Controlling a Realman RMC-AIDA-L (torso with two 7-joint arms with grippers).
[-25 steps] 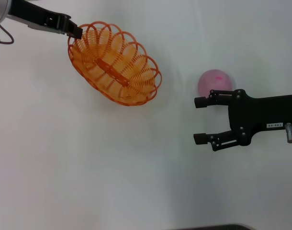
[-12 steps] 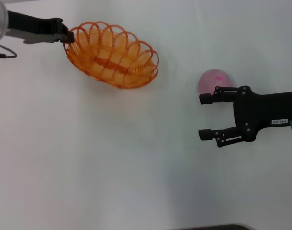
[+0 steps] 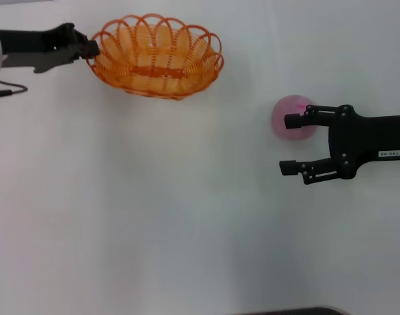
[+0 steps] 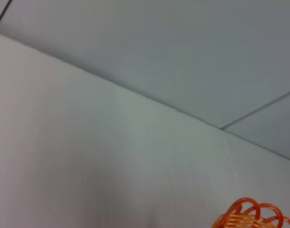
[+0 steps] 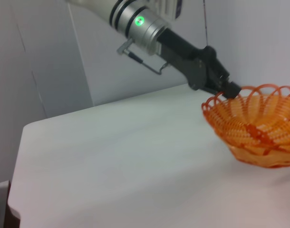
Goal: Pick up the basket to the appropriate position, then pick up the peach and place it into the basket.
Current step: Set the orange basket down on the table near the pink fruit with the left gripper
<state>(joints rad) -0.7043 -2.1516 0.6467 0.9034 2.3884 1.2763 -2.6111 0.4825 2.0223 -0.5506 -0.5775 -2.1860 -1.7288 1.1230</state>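
Basket has swung since a second ago — its long axis was slanted then, running from 10 toward 4 o'clock, and now lies flat across the head view at about 11 o'clock, farther from the robot than before. Left end effector is clamped on the basket's left rim loop; the right wrist view confirms it, fingers pinched on the scalloped edge, basket close over the tabletop — whether it touches down I can't tell. Left wrist view only catches a sliver of rim, no help there. Right end effector has crept away from the robot, jaws spread wide; the upper finger now crosses in front of the peach, which sits at roughly 2 o'clock and hasn't shifted. Peach is not between the fingers yet, more off the far one, so no grasp. My read: basket positioning is nearly finished, or at least levelled out, and the right arm is pre-staging for the pick. Basket and peach are well apart, so the carry to the basket will be a long lateral move toward 10 o'clock. Next, the right arm probably needs to shift a little farther out so the peach centres in the gap, then close. Risk — nudging the round peach and rolling it off line.
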